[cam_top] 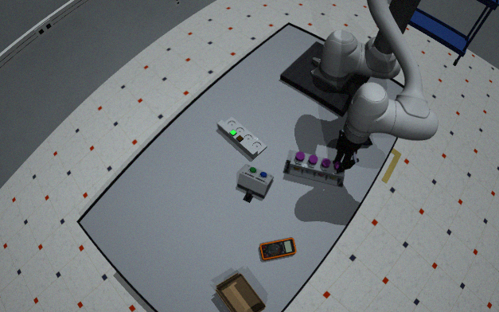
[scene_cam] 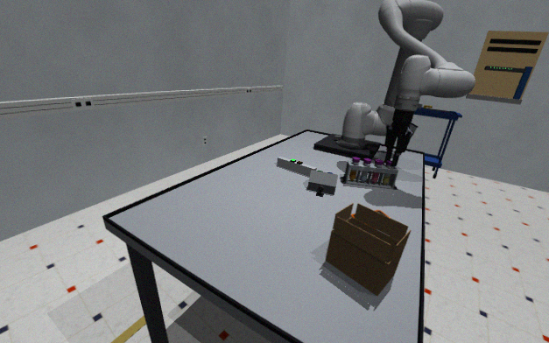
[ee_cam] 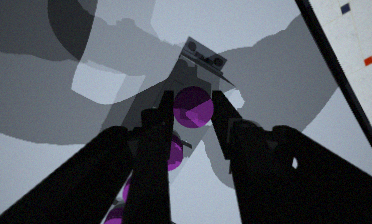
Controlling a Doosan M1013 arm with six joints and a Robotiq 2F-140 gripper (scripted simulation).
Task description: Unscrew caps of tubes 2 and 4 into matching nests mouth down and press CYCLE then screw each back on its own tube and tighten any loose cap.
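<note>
The claw [ee_cam: 192, 111] is being held narrowly open, closed around a round purple cap [ee_cam: 193, 107] on the end tube of the rack [cam_top: 313, 173], which is sitting on the smooth grey counter [cam_top: 195, 191]. A green lamp [cam_top: 233, 132] is being lit on the white cap tray [cam_top: 260, 149].

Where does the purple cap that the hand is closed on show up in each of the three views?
Top: the purple cap sits right of centre, at the right end of the tube rack, mostly hidden under the hand.
Exterior: upper right of centre, at the rack's right end, beneath the dark fingers.
Wrist: just above centre, between the two fingers.
Shared landmark: the row of purple caps in the rack.
</note>
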